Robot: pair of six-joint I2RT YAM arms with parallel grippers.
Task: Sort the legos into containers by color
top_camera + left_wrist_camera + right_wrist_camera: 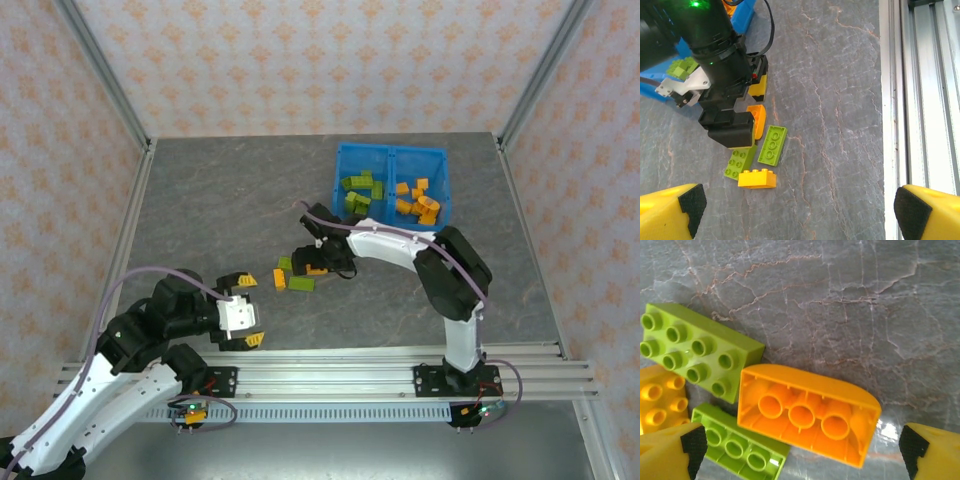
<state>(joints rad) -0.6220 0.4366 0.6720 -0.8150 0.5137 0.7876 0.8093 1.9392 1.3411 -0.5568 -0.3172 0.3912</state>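
Reading as a robotics lab test cell, not a home. Aluminium posts (105, 72) are framing panels (320, 60) papered in peach floral print around a grey marbled tabletop (220, 210). The left arm (110, 390) and right arm (455, 290) are standing bolted to a slotted aluminium rail (340, 362), cables trailing.

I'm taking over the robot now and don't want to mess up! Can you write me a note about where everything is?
Left gripper: jaws open, empty, hovering short of the pile.
Right gripper: jaws open, nothing held, low over an upside-down orange lego.
Blue bin: green legos in the left compartment, orange legos in the right.
Done: most bricks are sorted by color.
Left: four loose bricks on the table, two green and two orange. The upside-down orange one looks like the next pick.
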